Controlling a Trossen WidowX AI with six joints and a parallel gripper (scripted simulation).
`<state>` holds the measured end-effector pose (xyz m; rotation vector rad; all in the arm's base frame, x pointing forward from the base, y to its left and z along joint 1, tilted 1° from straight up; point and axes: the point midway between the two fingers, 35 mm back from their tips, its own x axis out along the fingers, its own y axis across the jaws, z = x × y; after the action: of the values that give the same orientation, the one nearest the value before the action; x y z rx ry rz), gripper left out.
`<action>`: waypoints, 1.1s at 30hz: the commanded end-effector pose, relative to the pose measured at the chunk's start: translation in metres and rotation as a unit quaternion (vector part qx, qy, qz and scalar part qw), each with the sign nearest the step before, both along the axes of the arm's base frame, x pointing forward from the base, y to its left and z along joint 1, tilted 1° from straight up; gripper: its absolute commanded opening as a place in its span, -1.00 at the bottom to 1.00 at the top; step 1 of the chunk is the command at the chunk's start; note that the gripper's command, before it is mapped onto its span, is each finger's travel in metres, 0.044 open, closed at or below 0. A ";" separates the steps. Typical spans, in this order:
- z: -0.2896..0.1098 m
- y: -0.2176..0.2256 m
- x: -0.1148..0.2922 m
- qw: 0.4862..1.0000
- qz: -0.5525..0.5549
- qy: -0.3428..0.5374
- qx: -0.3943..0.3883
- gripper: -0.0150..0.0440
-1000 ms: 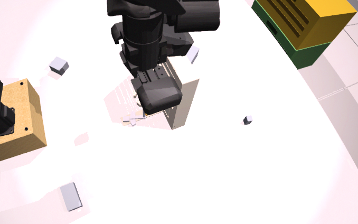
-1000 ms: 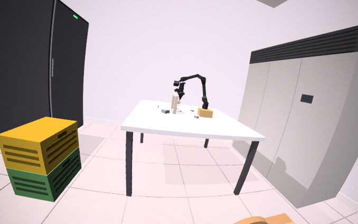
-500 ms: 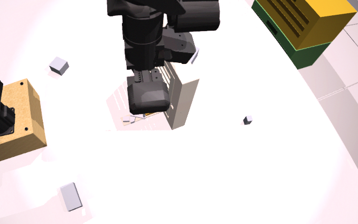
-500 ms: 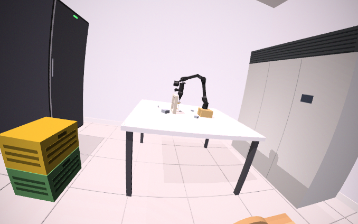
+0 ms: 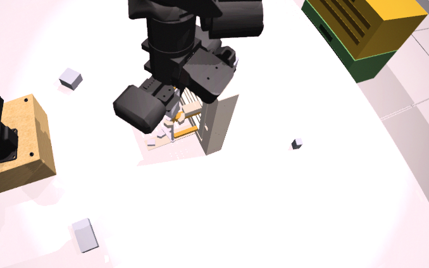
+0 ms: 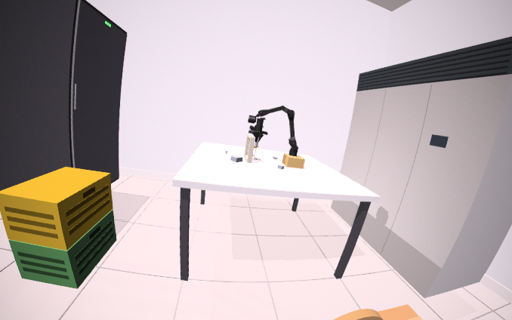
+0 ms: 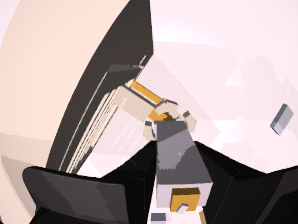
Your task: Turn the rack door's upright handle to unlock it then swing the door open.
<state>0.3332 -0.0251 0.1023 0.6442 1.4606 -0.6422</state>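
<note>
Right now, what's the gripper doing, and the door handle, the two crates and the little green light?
Gripper: shut on the handle.
Handle: upright, gripped.
Yellow crate: stacked on top.
Green crate: underneath.
Green light: lit.

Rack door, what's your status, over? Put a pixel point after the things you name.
Jaws (image 5: 174,109) shut on upright handle (image 7: 177,150). Door frame (image 5: 218,126) (image 6: 249,149) upright, right beside the arm. Small grey block (image 5: 297,143) well off to the side.
</note>
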 end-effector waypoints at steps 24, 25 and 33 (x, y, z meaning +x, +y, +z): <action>0.000 0.000 0.000 0.893 -0.449 -0.002 0.005 -0.45; 0.000 0.000 0.000 0.893 -0.449 -0.002 0.005 -0.45; 0.000 0.000 0.000 0.893 -0.449 -0.002 0.005 0.26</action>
<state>0.3333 -0.0256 0.1021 1.3402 1.1063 -1.3312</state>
